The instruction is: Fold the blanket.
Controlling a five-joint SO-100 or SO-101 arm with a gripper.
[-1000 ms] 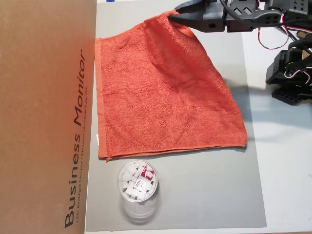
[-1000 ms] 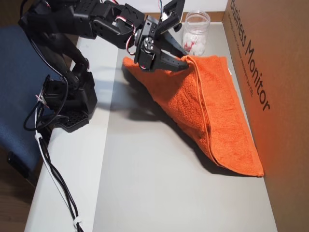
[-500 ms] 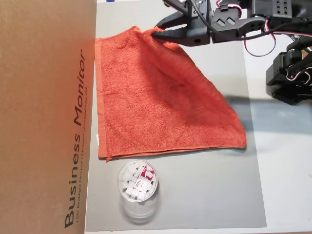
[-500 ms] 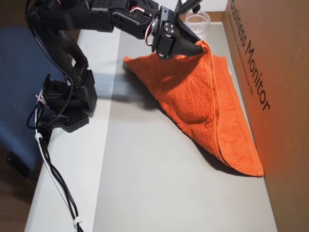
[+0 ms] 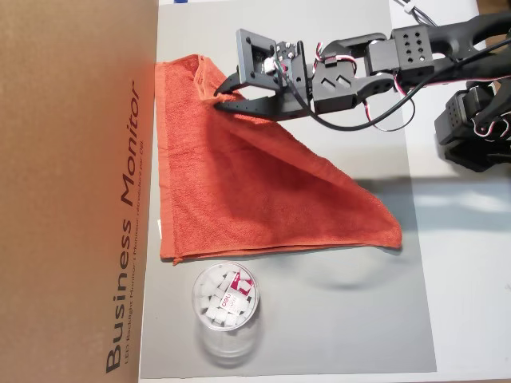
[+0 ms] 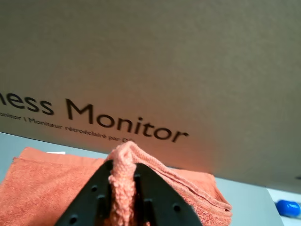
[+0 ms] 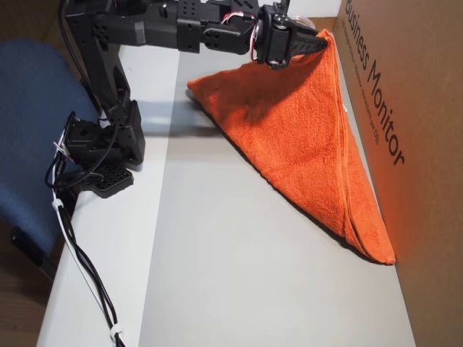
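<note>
The blanket (image 5: 239, 183) is an orange-red terry towel lying on the grey mat (image 5: 335, 319). One of its corners is lifted and drawn across the rest, so the cloth forms a diagonal, triangle-like drape (image 7: 304, 137). My gripper (image 5: 217, 96) is shut on that lifted corner, close to the cardboard box, as both overhead views show (image 7: 318, 45). In the wrist view the black fingers (image 6: 89, 197) pinch a bunch of blanket (image 6: 123, 162) between them, and more blanket lies flat below.
A large cardboard box (image 5: 76, 183) printed "Business Monitor" stands along the blanket's far side (image 7: 405, 108). A clear plastic jar (image 5: 226, 307) of white pieces sits on the mat beside the blanket. The arm's base (image 7: 101, 152) stands off the mat, next to a blue chair (image 7: 29, 159).
The gripper has carried the held corner across the blanket toward the cardboard box. The cloth has gone from a partly lifted spread to a diagonal fold. The jar has not moved.
</note>
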